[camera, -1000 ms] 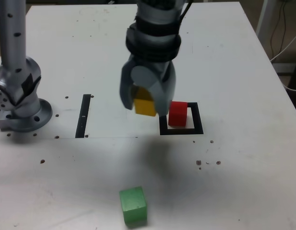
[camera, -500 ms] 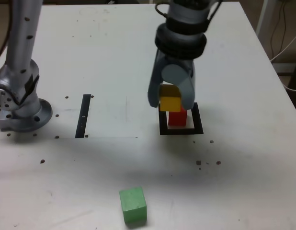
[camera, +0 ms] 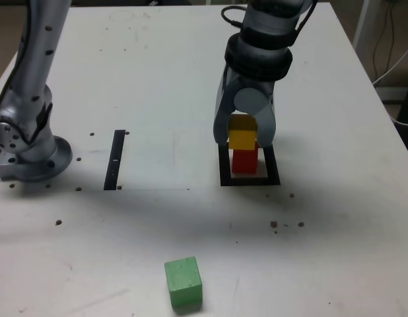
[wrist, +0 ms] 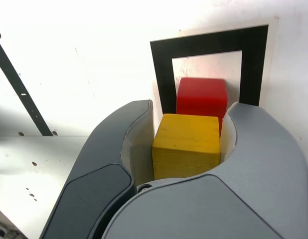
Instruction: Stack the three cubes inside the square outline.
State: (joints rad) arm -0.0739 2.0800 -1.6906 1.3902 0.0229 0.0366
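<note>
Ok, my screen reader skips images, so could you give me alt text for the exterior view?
A gripper holds a yellow cube right over a red cube standing inside a black square outline on a white table. A green cube sits alone nearer the camera.

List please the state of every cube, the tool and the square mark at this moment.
Tool: shut on yellow cube.
Yellow cube: held in the tool, directly above the red cube; contact cannot be told.
Red cube: upright inside the square outline.
Green cube: alone on the table, untouched.
Square outline: holds the red cube.
</note>
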